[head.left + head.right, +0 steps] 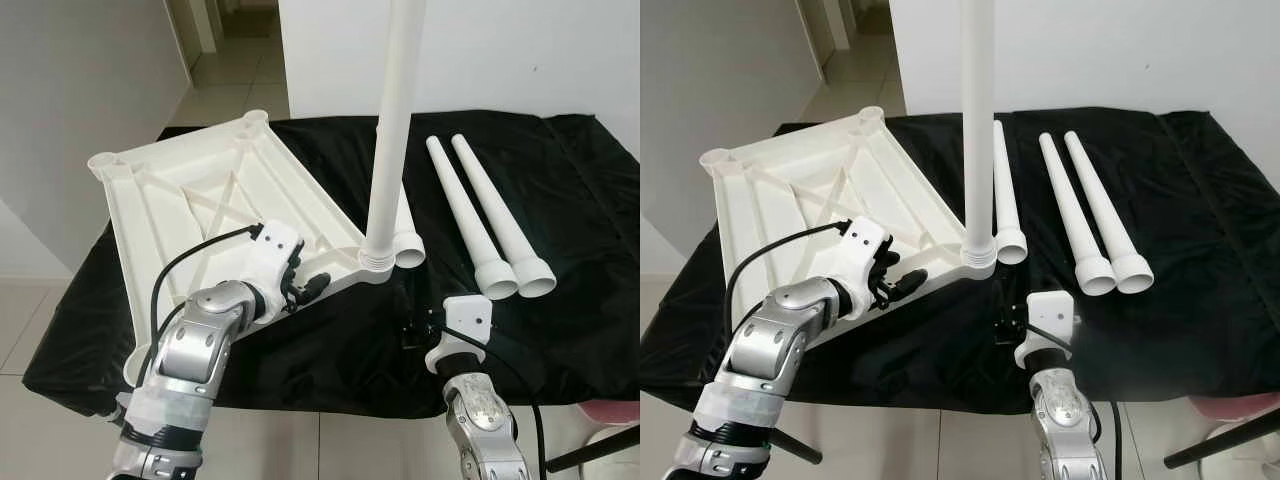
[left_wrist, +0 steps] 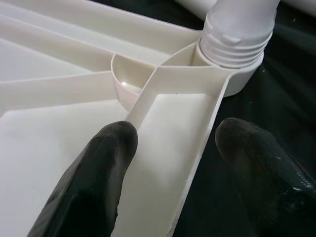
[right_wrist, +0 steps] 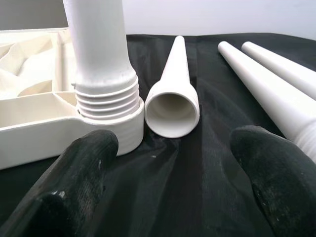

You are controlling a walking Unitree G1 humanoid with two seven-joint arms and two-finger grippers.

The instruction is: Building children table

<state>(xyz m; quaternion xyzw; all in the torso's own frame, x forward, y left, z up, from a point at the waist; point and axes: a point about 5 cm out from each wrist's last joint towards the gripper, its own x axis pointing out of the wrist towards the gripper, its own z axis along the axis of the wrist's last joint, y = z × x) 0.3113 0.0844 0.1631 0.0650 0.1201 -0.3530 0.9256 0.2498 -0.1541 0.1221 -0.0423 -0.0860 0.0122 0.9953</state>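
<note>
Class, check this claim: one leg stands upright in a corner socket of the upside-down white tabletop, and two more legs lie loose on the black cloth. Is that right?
Not quite: three loose legs lie on the black cloth, not two. The right eye view shows one leg beside the upright leg and a pair further right. The tabletop detail is correct.
</note>
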